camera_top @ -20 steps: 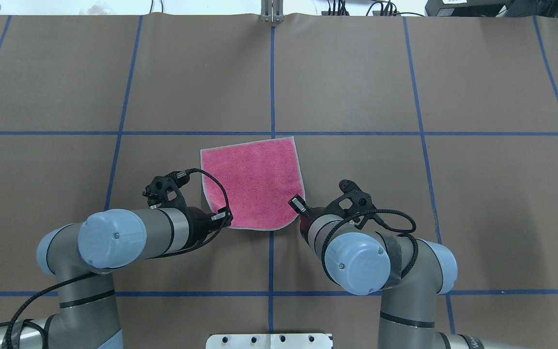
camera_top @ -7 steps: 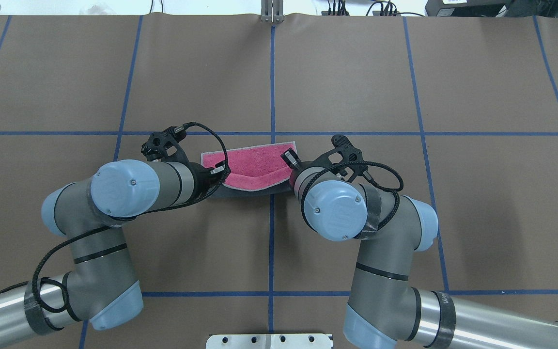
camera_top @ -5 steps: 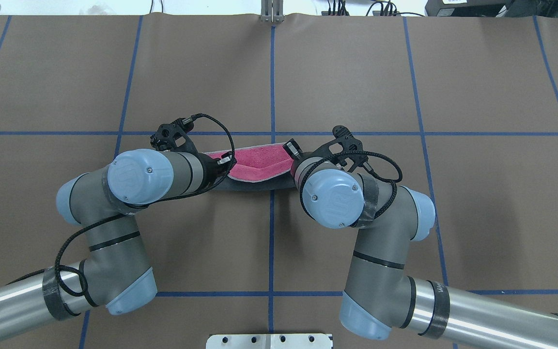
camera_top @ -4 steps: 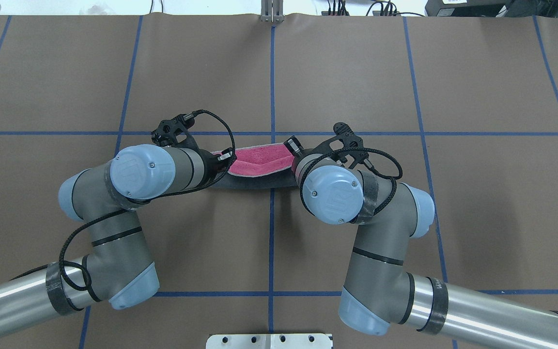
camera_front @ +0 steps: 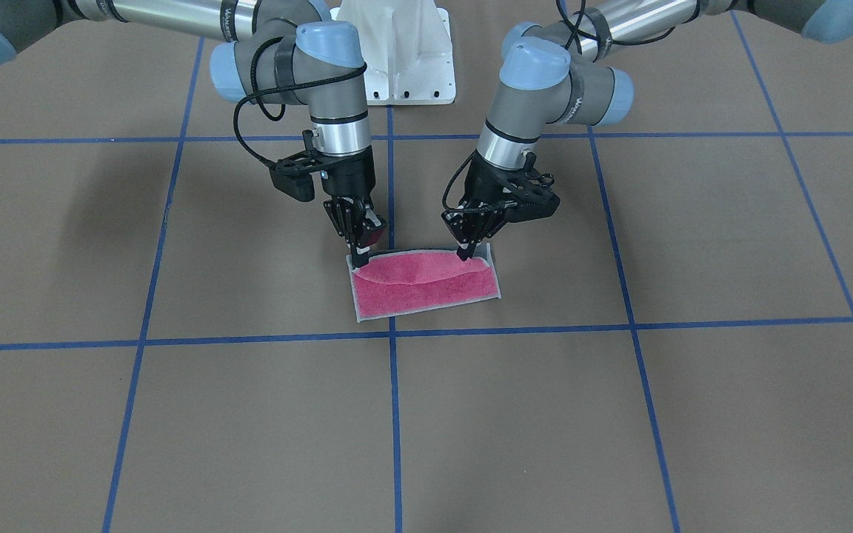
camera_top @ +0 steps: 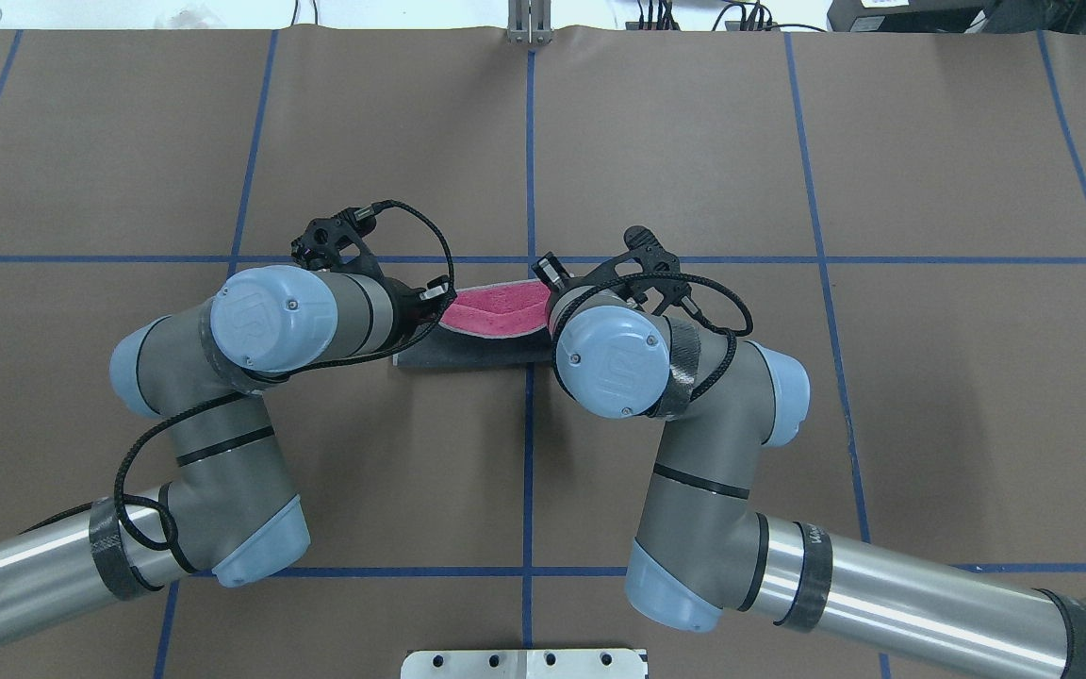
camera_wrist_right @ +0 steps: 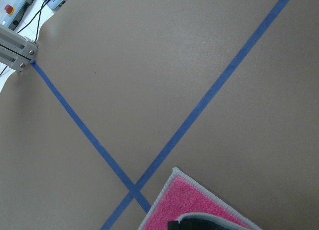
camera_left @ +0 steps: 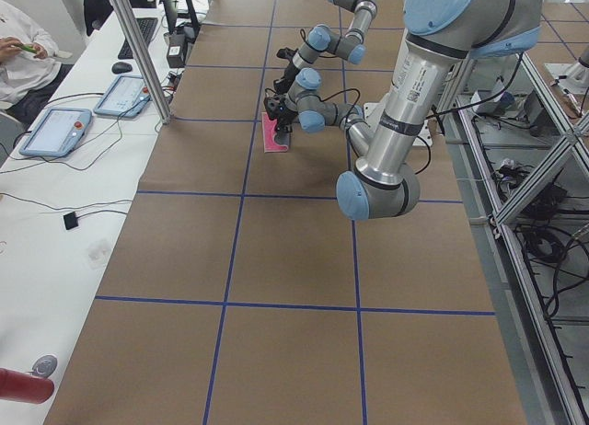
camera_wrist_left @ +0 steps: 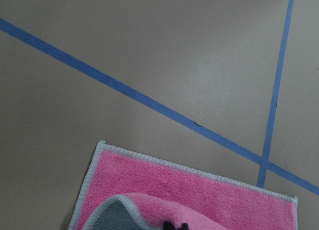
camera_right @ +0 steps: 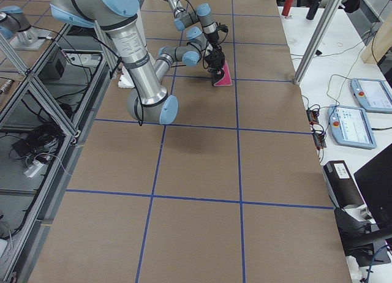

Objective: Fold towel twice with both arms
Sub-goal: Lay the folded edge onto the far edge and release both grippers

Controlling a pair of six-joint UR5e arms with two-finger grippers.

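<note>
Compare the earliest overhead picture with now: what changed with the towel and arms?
The left gripper and right gripper, shut on the towel's near corners, carried them forward over it, exposing the grey underside. Its far edge stayed flat on the table.

The brown table (camera_front: 175, 414) lies open on the operators' side of the towel (camera_front: 426, 296), while the left gripper (camera_front: 465, 255) and right gripper (camera_front: 359, 259), pinching its lifted corners, block the robot's side.

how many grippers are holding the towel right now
2. The left gripper pinches one lifted corner of the towel; the right gripper pinches the other lifted corner. No other gripper is in view.
</note>
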